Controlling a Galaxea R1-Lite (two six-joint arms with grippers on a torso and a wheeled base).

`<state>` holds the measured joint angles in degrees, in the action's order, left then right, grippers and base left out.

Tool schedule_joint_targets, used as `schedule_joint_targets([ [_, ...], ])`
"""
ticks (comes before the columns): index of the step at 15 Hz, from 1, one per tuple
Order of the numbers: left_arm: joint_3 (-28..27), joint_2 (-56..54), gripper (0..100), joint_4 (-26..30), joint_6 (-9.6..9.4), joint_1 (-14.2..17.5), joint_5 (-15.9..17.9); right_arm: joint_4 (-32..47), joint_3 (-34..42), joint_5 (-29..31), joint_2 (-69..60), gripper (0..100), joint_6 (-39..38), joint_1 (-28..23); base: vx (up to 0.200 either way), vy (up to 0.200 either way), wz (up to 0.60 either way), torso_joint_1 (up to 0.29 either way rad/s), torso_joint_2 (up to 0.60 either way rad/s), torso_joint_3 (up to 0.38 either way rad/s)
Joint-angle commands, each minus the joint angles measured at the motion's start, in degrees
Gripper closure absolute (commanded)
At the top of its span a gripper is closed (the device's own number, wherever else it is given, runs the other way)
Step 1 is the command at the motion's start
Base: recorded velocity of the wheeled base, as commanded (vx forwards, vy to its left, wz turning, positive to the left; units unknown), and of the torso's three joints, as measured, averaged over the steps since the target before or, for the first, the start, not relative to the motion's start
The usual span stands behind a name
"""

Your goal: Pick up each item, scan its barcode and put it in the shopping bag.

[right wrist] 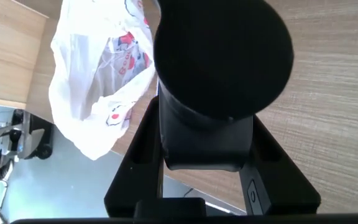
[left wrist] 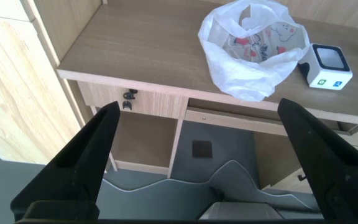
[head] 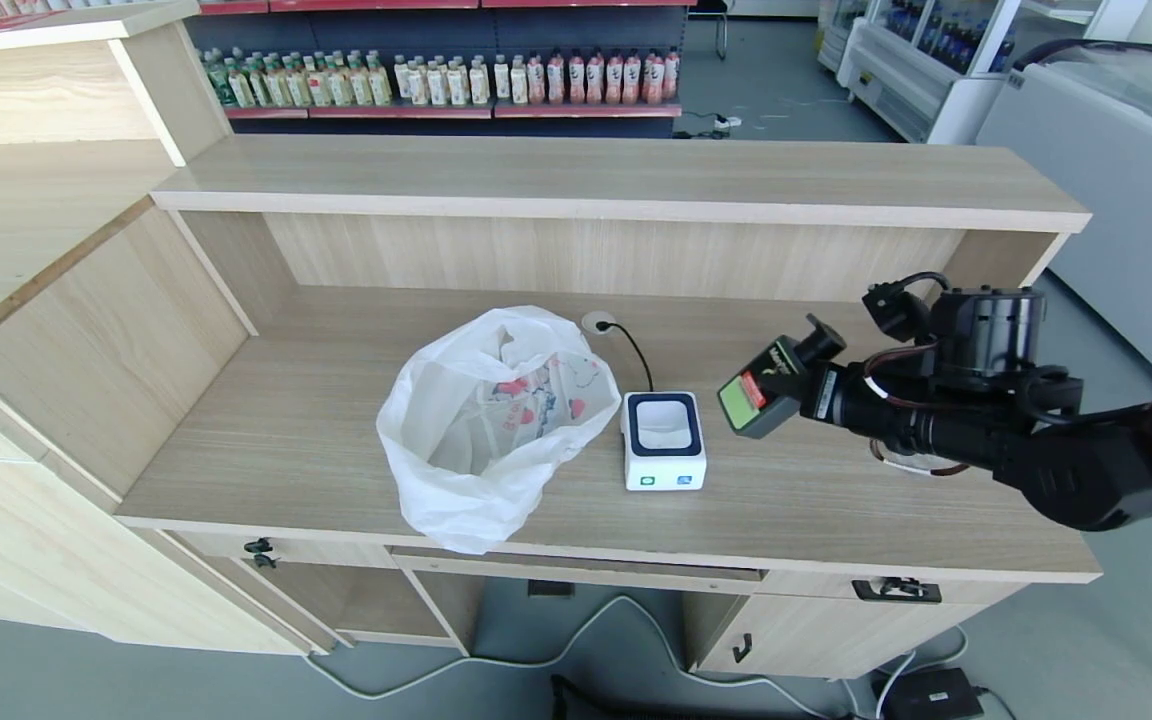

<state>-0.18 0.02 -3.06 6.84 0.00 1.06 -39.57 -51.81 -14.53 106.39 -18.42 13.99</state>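
My right gripper (head: 802,384) is shut on a dark bottle (head: 768,388) with a black cap and a green and red label, held sideways in the air just right of the white barcode scanner (head: 664,438). In the right wrist view the bottle (right wrist: 222,62) sits between the fingers (right wrist: 135,171). The white shopping bag (head: 491,420) stands open left of the scanner, with a print on it. My left gripper (left wrist: 197,165) hangs open and holds nothing, in front of and above the counter edge, with the bag (left wrist: 250,46) and scanner (left wrist: 329,65) beyond it.
A black cable (head: 636,360) runs from the scanner to a grommet hole (head: 599,322) at the back. The counter (head: 316,400) has a raised back ledge and a side wall on the left. Bottle shelves and freezers stand behind.
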Motion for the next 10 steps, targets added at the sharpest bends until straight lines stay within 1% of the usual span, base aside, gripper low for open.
schedule_joint_targets([
  [1, 0.0, 0.0, 0, 0.0, 0.02, 0.0, 0.0, 0.2, 13.3, 6.9, -16.9, 100, 19.3, -8.3, 0.0, 0.0, 0.0, 0.0, 0.0, 0.0],
  [2, 0.0, 0.0, 0, 0.0, 0.02, -0.1, 0.0, 0.9, 17.5, 6.9, -22.4, 100, 30.5, -14.0, 0.0, 0.0, 0.0, 0.0, 0.0, 0.0],
  [3, 0.0, 0.0, 0, 0.0, 0.02, 0.0, 0.0, 1.8, 19.6, 7.0, -25.2, 100, 37.1, -17.5, 0.0, 0.0, 0.0, 0.0, 0.0, 0.0],
  [4, 0.0, 0.0, 0, 0.0, 0.02, 0.0, 0.0, 2.7, 21.6, 7.1, -28.5, 100, 45.1, -22.4, 0.0, 0.0, 0.0, 0.0, 0.0, 0.0],
  [5, 0.0, 0.0, 0, 0.0, 0.02, 0.0, 0.0, 2.7, 21.7, 7.1, -30.3, 100, 48.0, -25.5, 0.0, 0.0, 0.0, 0.0, 0.0, 0.0],
  [7, 0.0, 0.0, 0, 0.0, 0.02, 0.0, 0.0, 2.5, 21.7, 7.1, -31.5, 100, 48.3, -25.9, 0.0, 0.0, 0.0, 0.0, 0.0, 0.0],
  [9, 0.0, 0.0, 0, 0.0, 0.02, 0.0, 0.0, 1.8, 21.5, 6.6, -31.9, 100, 48.3, -25.2, 0.0, 0.0, 0.6, 0.002, 0.0, 0.005],
  [10, 0.0, 0.0, 0, 0.0, 0.02, 0.0, 0.0, -0.5, 21.4, 6.7, -31.5, 100, 48.5, -24.0, 0.0, 0.0, 0.6, -0.002, 0.0, -0.002],
])
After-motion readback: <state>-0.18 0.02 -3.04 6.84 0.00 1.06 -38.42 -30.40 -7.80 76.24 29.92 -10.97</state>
